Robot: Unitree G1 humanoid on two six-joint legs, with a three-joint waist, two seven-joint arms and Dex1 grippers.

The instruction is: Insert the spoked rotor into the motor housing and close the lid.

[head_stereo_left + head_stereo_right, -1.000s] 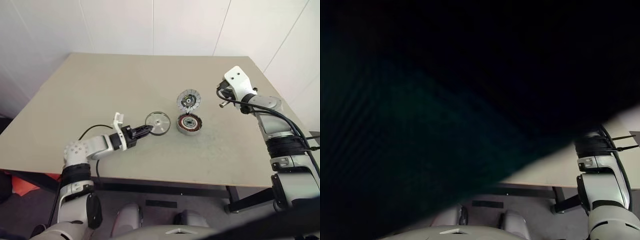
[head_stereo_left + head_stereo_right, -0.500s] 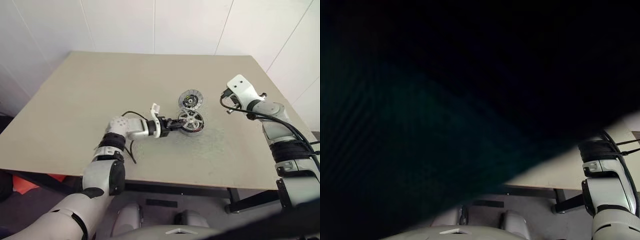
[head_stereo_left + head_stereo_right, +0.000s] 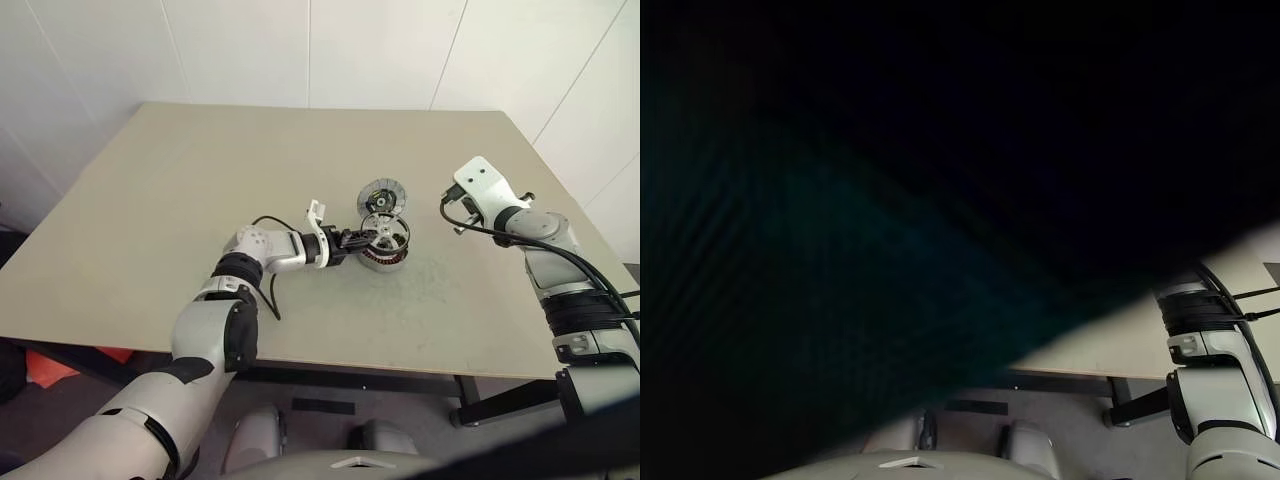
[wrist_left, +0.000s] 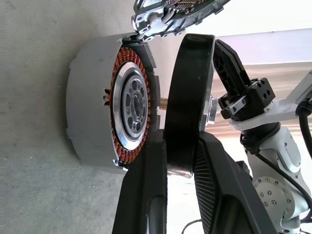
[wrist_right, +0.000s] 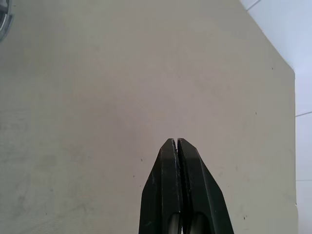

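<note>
My left gripper is shut on the rim of the spoked rotor and holds it tilted just over the motor housing. In the left wrist view the rotor is edge-on between my fingers, facing the housing's copper-red windings across a narrow gap. The lid stands open, hinged at the housing's far edge. My right gripper is shut on nothing and hovers over bare table to the right of the housing.
The beige table stretches wide to the left and behind the housing. Its right edge lies close beside my right arm. White walls rise behind the table.
My left gripper carried the rotor rightward from beside the housing to just over its open mouth, then tilted it. The right arm hardly moved. The head camera shifted a little.
</note>
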